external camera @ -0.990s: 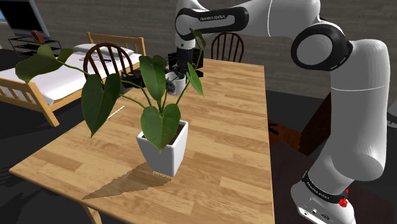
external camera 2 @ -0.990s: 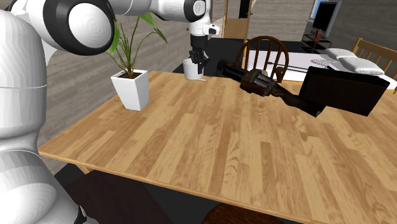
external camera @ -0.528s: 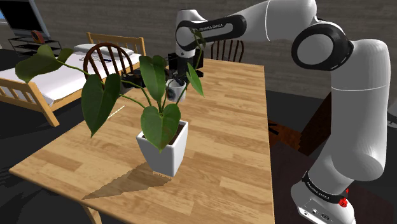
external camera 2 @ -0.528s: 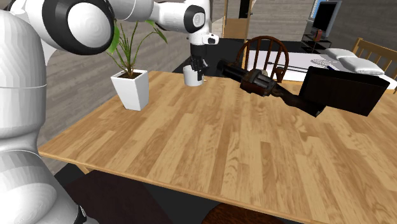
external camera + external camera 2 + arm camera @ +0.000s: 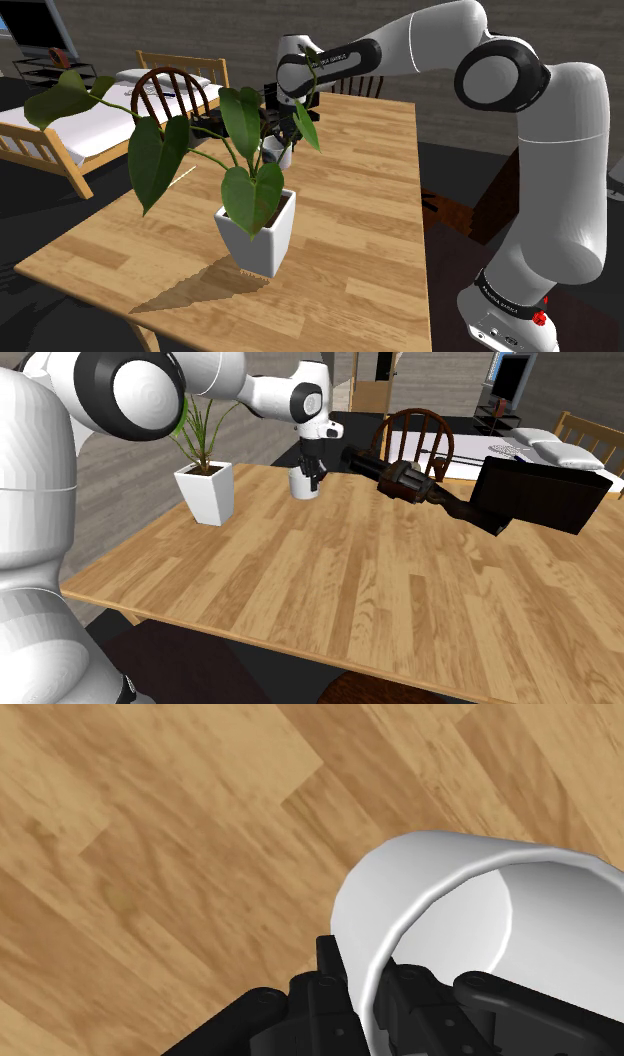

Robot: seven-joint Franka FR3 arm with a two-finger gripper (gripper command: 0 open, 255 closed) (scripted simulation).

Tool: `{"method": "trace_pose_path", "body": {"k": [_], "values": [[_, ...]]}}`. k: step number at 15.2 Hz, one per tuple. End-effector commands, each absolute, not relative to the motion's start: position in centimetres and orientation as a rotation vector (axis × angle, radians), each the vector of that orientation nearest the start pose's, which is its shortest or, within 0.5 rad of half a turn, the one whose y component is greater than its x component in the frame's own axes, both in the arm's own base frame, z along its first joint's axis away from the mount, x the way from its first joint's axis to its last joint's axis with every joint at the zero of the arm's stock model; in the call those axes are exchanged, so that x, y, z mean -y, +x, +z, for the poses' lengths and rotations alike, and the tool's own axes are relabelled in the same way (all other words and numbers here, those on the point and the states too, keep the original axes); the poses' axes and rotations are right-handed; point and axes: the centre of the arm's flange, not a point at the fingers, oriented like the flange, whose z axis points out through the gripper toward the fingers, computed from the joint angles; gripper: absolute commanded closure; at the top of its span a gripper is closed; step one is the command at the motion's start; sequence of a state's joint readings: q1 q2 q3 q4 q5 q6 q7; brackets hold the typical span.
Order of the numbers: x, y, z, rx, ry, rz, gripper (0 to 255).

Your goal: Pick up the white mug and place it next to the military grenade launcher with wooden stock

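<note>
Over the far end of the wooden table [image 5: 372, 225], the gripper [image 5: 281, 133] hangs from the white arm with the white mug [image 5: 276, 151] in its grasp. Look at the wrist view: the jaws are clenched on the mug's [image 5: 372, 894] rim, one black finger [image 5: 330, 966] pressed on the outer wall and the other inside the cup. Plank grain of the table [image 5: 150, 834] runs beyond it.

From the second exterior view, the gripper [image 5: 310, 471] points down and the mug [image 5: 301, 485] sits low over the table [image 5: 340, 592]. Whether its base touches the wood, I cannot tell. The mug is between the potted plant [image 5: 206, 491] on that view's left and the grenade launcher [image 5: 405, 480] on its right. It is near the launcher's dark muzzle but clearly apart from it. The launcher lies along the table's far edge, brown at the middle, its rear end meeting a black block [image 5: 545, 494].

In the shoulder view, the potted plant [image 5: 256, 226] stands in its white square pot nearer the camera, and its big green leaves cross in front of the gripper and mug. A round-backed wooden chair [image 5: 172, 88] stands at the table's far side, a bed [image 5: 60, 128] beyond it at that view's left.
</note>
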State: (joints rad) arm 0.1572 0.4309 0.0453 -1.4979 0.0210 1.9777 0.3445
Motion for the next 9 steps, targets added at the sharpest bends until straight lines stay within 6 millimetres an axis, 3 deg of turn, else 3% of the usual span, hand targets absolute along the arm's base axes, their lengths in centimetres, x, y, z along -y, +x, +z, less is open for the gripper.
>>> {"method": "trace_pose_path", "body": {"k": [1,9], "values": [[-13.5,67.4,41.6,-0.239,-3.081,-0.058,255],[-13.5,67.4,37.4,-0.239,-3.081,-0.058,255]]}}
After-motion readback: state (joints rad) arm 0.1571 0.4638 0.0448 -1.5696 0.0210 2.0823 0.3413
